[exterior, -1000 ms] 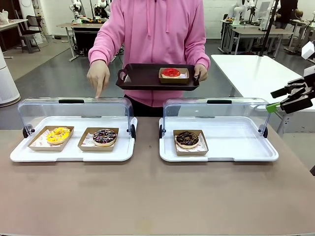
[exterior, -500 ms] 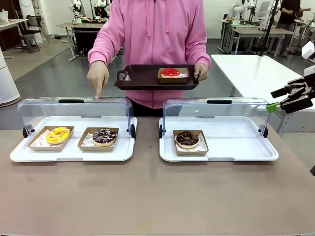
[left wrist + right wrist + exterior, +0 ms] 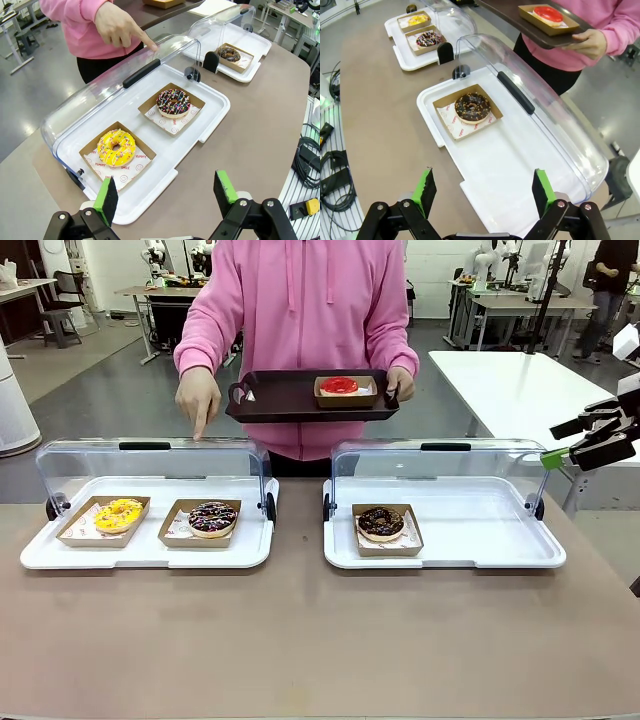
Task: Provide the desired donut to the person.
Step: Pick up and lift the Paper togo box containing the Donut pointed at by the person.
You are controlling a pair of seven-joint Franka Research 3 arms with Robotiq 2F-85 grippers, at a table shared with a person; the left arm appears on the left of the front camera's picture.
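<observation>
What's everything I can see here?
Table: one, brown.
Left display case: one, white, clear lid up.
Right display case: one, white, lid up.
Yellow donut: one, left case.
Sprinkled chocolate donut: one, left case.
Chocolate donut: one, right case.
Red donut: one, on serving tray.
Serving tray: one, dark, held by person.
Pointing hand: one, at left lid.
Holding hand: one, on serving tray's edge.
Left gripper: one, black, green pads, open.
Right gripper: one, black, green pads, open.

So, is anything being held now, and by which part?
The left gripper and right gripper are open, empty. The person's hand holds the dark tray by one end.
</observation>
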